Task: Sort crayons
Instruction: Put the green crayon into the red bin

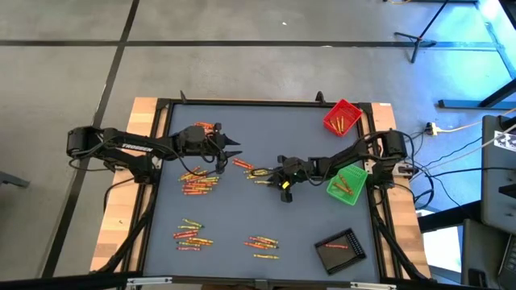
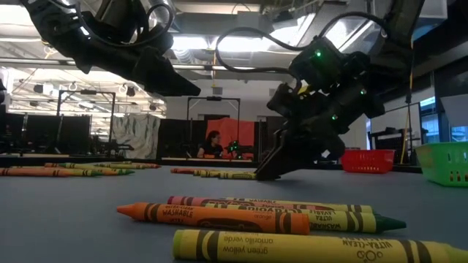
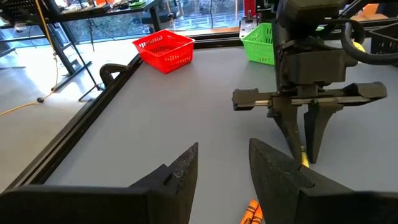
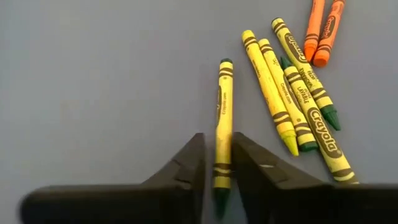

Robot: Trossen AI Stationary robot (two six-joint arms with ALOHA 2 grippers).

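Right gripper (image 4: 217, 168) down near the middle of the table (image 1: 266, 209), arm reaching in from the right edge, fingers pointing at the surface and closing around 1 yellow-green crayon (image 4: 222, 118) lying flat. 6 more crayons (image 4: 292, 93) just beside it. Left gripper (image 3: 224, 174) hovering left of centre, arm stretched in from the left edge, fingers parted, grasping nothing.

arms: dark, jointed | cables: black loops | right arm (image 2: 329, 80): green LEDs | jaws: wedge-shaped
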